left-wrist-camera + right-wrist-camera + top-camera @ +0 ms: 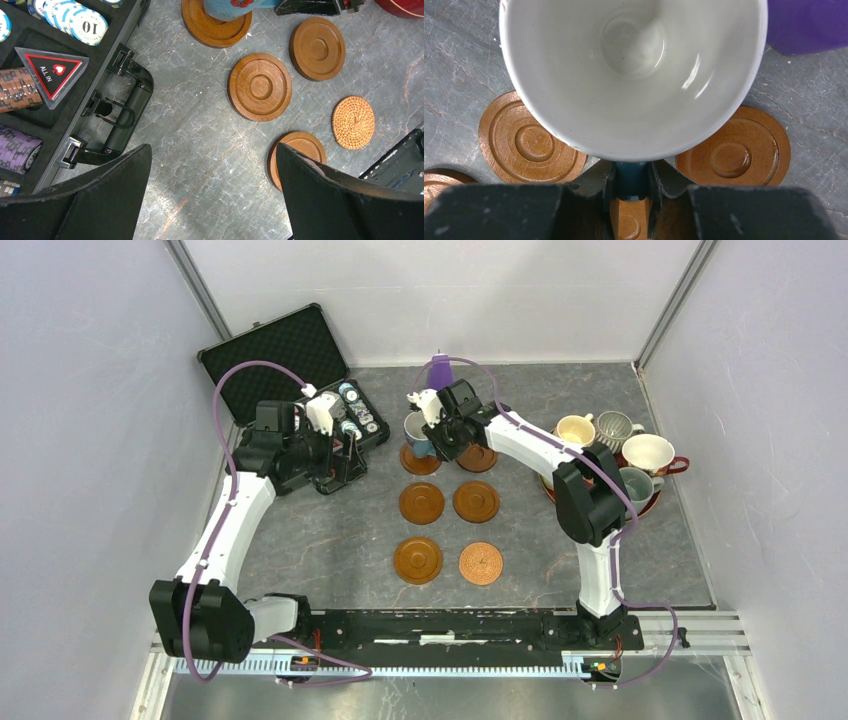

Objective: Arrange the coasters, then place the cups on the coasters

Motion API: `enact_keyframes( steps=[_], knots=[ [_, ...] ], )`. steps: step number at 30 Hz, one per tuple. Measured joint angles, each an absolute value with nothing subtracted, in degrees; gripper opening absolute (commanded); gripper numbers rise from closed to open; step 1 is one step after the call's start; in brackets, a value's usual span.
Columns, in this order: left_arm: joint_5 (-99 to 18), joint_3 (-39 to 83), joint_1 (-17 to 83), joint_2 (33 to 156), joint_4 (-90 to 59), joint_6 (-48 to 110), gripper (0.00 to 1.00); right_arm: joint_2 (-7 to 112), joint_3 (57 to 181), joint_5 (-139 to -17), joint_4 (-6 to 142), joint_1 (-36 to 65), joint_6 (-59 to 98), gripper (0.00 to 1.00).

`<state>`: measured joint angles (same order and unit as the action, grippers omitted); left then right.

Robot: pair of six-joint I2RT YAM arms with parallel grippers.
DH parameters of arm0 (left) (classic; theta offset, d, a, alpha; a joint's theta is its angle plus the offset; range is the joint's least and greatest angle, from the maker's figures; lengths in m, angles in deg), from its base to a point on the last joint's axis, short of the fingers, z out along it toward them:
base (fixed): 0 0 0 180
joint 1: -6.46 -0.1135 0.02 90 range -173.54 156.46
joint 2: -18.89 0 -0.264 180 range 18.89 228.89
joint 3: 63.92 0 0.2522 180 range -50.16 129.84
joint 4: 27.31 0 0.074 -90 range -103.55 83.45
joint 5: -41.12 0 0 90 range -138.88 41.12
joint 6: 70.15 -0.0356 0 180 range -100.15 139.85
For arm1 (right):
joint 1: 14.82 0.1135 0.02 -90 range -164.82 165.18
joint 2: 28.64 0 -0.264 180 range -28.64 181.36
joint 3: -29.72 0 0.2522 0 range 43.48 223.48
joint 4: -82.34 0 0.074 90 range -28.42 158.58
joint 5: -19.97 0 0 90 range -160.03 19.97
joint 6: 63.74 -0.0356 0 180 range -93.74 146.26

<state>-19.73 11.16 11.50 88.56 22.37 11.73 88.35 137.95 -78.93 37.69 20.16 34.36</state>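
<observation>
Six coasters lie in two columns of three; five are glossy brown (pixel 421 503) and the near-right one is woven orange-brown (pixel 481 563). My right gripper (pixel 432 440) (pixel 631 172) is shut on the dark blue handle (pixel 631 182) of the blue cup (pixel 417 429), whose white inside (pixel 634 75) fills the right wrist view. In the left wrist view the cup's base (pixel 227 7) sits at the far-left coaster (pixel 216 27). The other cups (pixel 650 453) stand at the right. My left gripper (pixel 345 455) (pixel 215 190) hangs open over bare table beside the chip case.
An open black poker-chip case (pixel 290 370) lies at the back left, its latch edge (pixel 107 107) just ahead of my left fingers. A purple cone (pixel 441 370) (pixel 809 25) stands right behind the blue cup. A red round tray (pixel 655 505) holds the other cups.
</observation>
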Motion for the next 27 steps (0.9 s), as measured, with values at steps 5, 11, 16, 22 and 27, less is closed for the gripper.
enact_keyframes(
  steps=[5, 11, 16, 22, 27],
  knots=[
    [-19.08, 11.16, 11.3, 88.65, 22.4, 11.73, 1.0, 88.44, 137.95, -79.02, 37.73, 20.16, 33.77, 0.05],
    [-18.44, 11.16, 11.04, 88.67, 22.4, 11.73, 1.0, 88.46, 137.95, -78.98, 37.69, 20.22, 33.55, 0.05],
    [-18.27, 11.16, 10.91, 88.91, 22.4, 11.73, 1.0, 88.55, 137.95, -78.98, 37.66, 20.31, 33.53, 0.05],
    [-18.14, 11.16, 10.67, 89.39, 22.4, 11.73, 1.0, 88.66, 137.95, -78.89, 37.6, 20.33, 33.57, 0.05],
    [-18.05, 11.16, 10.67, 89.57, 22.4, 11.73, 1.0, 89.2, 137.95, -78.74, 37.6, 20.33, 33.59, 0.06]
  ],
)
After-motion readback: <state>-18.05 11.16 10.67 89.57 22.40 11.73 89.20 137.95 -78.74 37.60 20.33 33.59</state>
